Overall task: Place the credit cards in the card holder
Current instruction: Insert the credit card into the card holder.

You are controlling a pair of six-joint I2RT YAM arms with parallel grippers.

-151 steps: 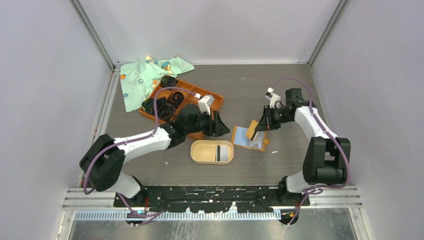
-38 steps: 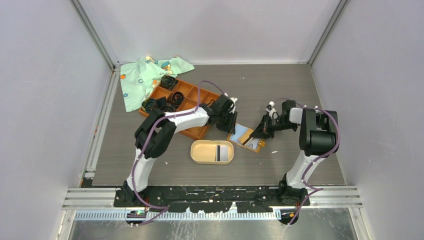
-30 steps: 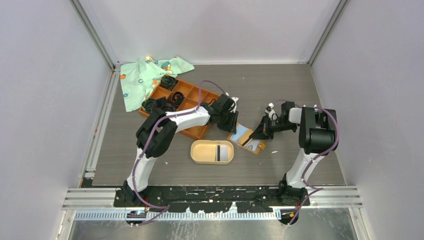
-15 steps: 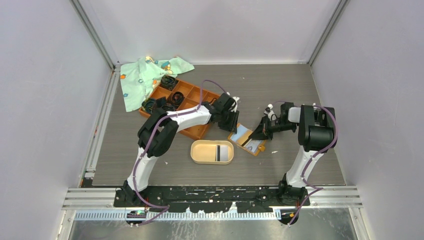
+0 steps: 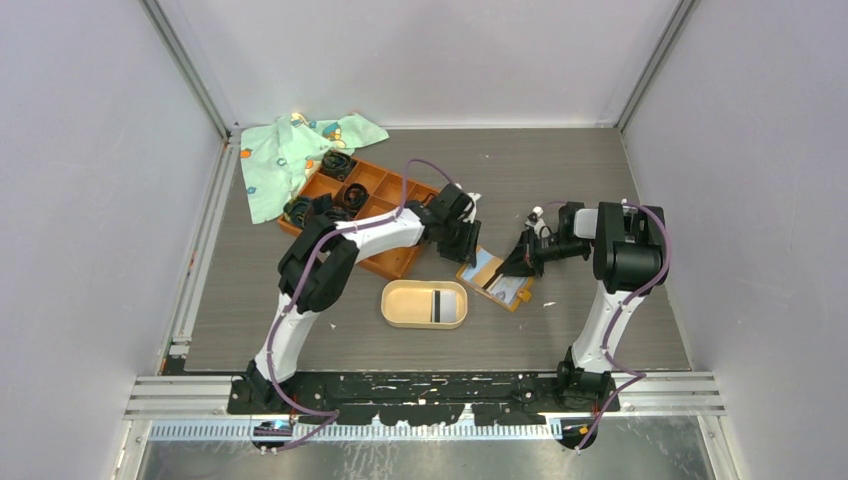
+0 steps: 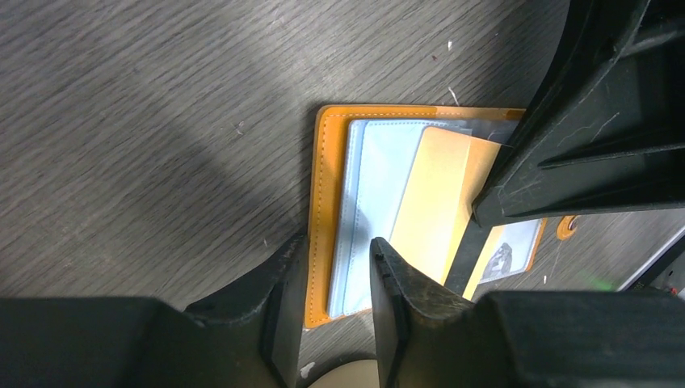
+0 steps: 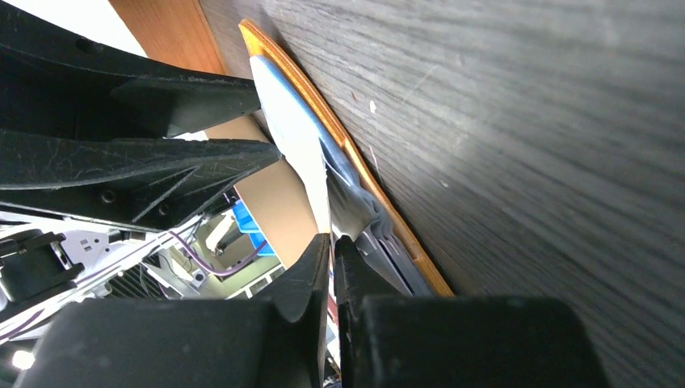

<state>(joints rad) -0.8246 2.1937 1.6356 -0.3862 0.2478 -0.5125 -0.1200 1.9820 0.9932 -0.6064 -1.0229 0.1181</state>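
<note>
— So, what is threatening to go wrong here?

— Mostly the orange wallet (image 6: 331,178) is at risk of sliding. The left fingers (image 6: 335,259) are standing part-open, straddling its edge and gripping nothing. If the right fingers (image 7: 331,246) are tugging sideways, the wallet may be skating across the tabletop (image 5: 560,180) instead of giving up a card.

— And how are the right fingers sitting?

— They are sitting almost together, showing only a slit, with their tips pushing at the blue-grey pocket directly opposite the left fingers. I cannot tell whether a card edge is lying in that slit. If they are pinching the lining instead, the whole wallet may be lifting with them. Both pairs are also crowding each other closely, so one may be knocking into the other.

— Where is the card holder (image 5: 400,300) lying?

— It is lying just beside both pairs of fingers, on the side toward the arm bases, apart from the wallet.

— What are you counting?

— I am counting one card holder, with one pale credit card (image 5: 440,304) resting in it. I am also counting one wallet, with one printed card (image 6: 510,252) peeking out beside the right fingers; others may be hiding inside. Behind the left fingers, one orange compartment tray (image 5: 378,188) is holding several black coiled bands (image 5: 335,162), too overlapped to number. One patterned cloth (image 5: 290,155) is lying beyond it.
</note>
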